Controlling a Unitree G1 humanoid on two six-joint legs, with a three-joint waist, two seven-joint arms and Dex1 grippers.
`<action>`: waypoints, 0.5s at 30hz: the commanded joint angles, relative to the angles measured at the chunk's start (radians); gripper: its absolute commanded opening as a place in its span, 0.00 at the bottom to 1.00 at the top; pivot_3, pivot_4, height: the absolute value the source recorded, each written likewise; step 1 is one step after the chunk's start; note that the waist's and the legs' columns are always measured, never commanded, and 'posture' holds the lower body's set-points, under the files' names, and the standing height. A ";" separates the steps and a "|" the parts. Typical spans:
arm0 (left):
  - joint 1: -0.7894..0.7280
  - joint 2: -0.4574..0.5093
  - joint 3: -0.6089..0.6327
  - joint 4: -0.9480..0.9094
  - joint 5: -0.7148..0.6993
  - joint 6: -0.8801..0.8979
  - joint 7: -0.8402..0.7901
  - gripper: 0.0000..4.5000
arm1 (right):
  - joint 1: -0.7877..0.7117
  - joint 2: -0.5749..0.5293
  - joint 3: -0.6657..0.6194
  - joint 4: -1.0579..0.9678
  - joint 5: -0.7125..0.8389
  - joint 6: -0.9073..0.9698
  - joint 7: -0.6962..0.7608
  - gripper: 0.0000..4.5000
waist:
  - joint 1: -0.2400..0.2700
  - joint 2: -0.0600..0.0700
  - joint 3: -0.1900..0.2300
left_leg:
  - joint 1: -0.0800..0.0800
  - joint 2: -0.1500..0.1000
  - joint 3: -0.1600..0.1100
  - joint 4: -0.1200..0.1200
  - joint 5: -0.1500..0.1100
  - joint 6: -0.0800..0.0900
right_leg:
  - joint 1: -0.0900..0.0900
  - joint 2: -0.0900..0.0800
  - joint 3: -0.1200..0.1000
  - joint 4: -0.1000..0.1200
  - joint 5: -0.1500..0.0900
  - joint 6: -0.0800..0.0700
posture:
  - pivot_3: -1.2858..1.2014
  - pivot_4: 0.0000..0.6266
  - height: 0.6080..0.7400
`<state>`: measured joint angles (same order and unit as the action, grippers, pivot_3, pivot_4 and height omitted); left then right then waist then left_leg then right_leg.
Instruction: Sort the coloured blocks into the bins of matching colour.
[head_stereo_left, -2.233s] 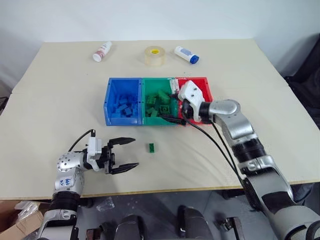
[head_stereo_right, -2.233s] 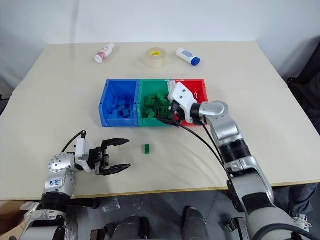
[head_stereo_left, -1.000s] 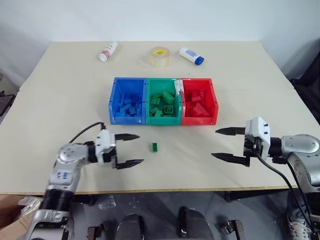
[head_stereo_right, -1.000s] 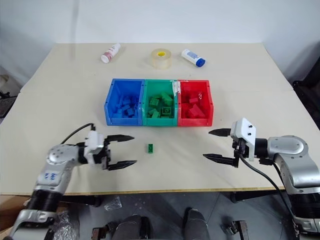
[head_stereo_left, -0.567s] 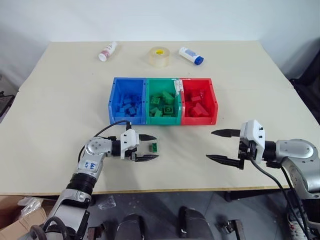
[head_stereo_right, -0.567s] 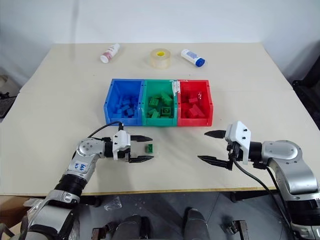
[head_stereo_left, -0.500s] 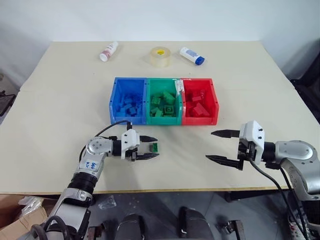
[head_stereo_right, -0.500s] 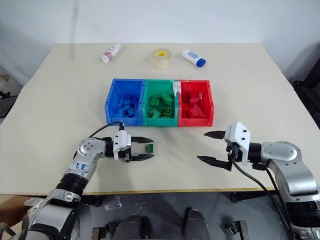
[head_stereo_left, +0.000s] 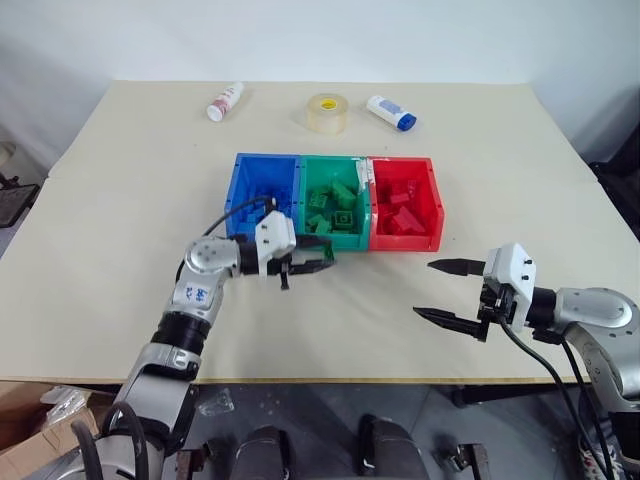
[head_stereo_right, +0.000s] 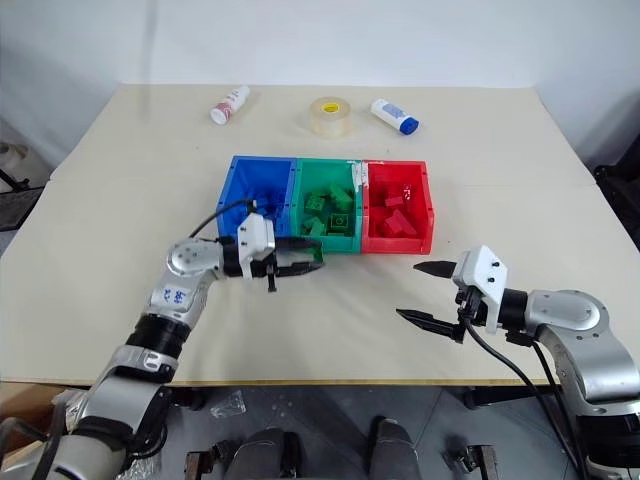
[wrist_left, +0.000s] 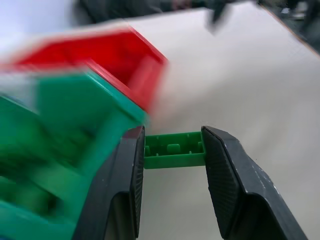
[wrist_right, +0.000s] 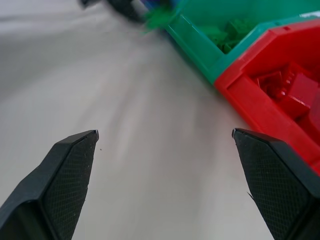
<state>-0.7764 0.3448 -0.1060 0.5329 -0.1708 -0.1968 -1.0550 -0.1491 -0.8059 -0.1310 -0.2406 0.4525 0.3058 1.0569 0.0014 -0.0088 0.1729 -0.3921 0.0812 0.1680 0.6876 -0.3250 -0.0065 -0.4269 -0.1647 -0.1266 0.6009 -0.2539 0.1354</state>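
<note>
Three bins stand in a row at the table's middle: blue, green and red, each holding several coloured blocks of its own colour. My left gripper hovers just in front of the green bin's front wall, shut on a small green studded block that sits crosswise between its fingers. My right gripper stands open over bare table in front of the red bin and to its right, with nothing between its fingers.
Two white bottles and a roll of clear tape lie near the table's far edge. The table's front edge runs some way in front of my right gripper.
My left gripper closed on the green block lying on the table, lifted it and carried it forward and right to the green bin's front. The right gripper pulled back from the bins to over bare table.
</note>
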 joint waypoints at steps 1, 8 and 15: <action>-0.113 -0.030 0.014 0.100 0.053 -0.036 0.113 0.31 | 0.008 0.005 -0.035 -0.050 0.023 -0.005 -0.016 1.00 | 0.000 0.000 0.000 | 0.000 0.000 0.000 0.000 0.000 0.000 | 0.000 0.000 0.000 0.000 0.000 0.000 | 0.52 0.24 1.00; -0.251 -0.077 0.021 0.334 0.098 -0.168 0.171 0.67 | 0.013 0.010 -0.035 -0.064 0.025 -0.002 -0.035 1.00 | -0.002 -0.001 0.000 | 0.000 0.000 0.000 -0.001 0.000 0.000 | 0.000 0.000 0.000 -0.001 0.000 0.000 | 0.52 0.24 1.00; -0.208 -0.014 0.065 0.285 0.017 -0.135 0.031 1.00 | 0.009 0.004 -0.036 -0.058 0.026 -0.007 -0.033 1.00 | -0.004 -0.001 0.001 | 0.000 0.000 0.000 -0.001 0.000 0.000 | 0.000 0.000 0.000 -0.002 0.000 0.000 | 0.52 0.24 1.00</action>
<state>-1.0013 0.3083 -0.0733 0.8707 -0.0999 -0.3432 -0.9690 -0.1391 -0.7998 -0.1348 -0.2713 0.4563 0.3064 1.0214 -0.0029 -0.0097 0.1735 -0.3922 0.0809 0.1686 0.6862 -0.3251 -0.0064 -0.4270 -0.1644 -0.1268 0.5992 -0.2537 0.1358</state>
